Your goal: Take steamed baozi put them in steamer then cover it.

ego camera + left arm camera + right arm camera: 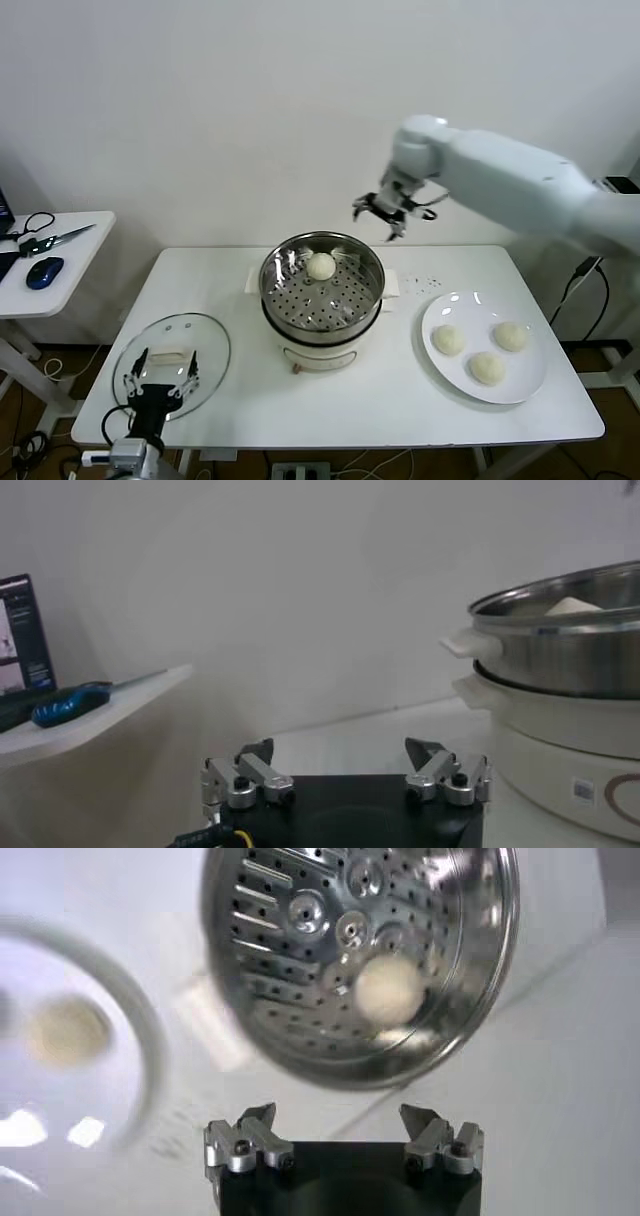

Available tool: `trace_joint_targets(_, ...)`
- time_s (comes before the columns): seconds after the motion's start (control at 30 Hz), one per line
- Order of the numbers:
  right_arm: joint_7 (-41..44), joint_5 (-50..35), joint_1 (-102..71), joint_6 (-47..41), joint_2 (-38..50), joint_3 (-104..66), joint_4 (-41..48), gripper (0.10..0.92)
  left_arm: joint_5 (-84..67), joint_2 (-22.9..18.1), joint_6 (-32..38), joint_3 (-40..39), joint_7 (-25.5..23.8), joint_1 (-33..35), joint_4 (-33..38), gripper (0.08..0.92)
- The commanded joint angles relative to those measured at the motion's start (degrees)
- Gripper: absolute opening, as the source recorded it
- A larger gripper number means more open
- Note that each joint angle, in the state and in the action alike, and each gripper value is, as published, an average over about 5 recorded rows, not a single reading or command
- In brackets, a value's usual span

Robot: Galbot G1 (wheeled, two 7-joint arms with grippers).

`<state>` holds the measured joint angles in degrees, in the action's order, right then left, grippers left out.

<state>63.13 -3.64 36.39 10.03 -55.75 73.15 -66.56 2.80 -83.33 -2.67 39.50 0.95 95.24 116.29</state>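
One bun (pixel 321 266) is sitting in the steamer (pixel 322 290), three (pixel 487 352) waiting on the plate (pixel 530 385); the lid (pixel 172 360) is lying on the surface. The right end effector (pixel 379 216) is hovering spread and empty behind the steamer; the left end effector (pixel 160 376), spread, is parked over the lid.

The steamer (pixel 322 290) is a round, shiny steel basket with a perforated bottom, sitting upright and uncovered on a white electric pot base. One smooth cream-white baozi (pixel 321 266) rests inside it, toward the far side of the basket floor. Three more baozi (pixel 448 340) lie on the white plate (pixel 484 392) to the right of the steamer, close together but not touching one another. The cover (pixel 171 364), a clear glass lid with a metal rim and a white handle at its centre, lies flat on the table (pixel 350 410) to the left of the steamer and nearer the front edge.
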Motion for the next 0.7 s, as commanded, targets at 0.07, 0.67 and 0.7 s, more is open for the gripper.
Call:
trace_joint_targets(0.07,0.4,-22.2,-3.3,-23.3,22.0,8.0,-9.4,0.823,-0.5,-0.1,-0.5,0.5,-1.6,0.5,0.5,0.823)
trace_joint_targets(0.67,-0.2,-3.9,-33.7,-20.9,18.7,-15.9,3.4,0.823,-1.7,0.3,0.0,0.8,-1.6,0.8,-0.9,0.823)
trace_joint_targets(0.7,-0.3,-3.6,-34.1,-20.7,17.9,-16.4,4.1,0.823,-1.7,0.2,0.1,0.9,-1.6,0.7,-1.0,0.823)
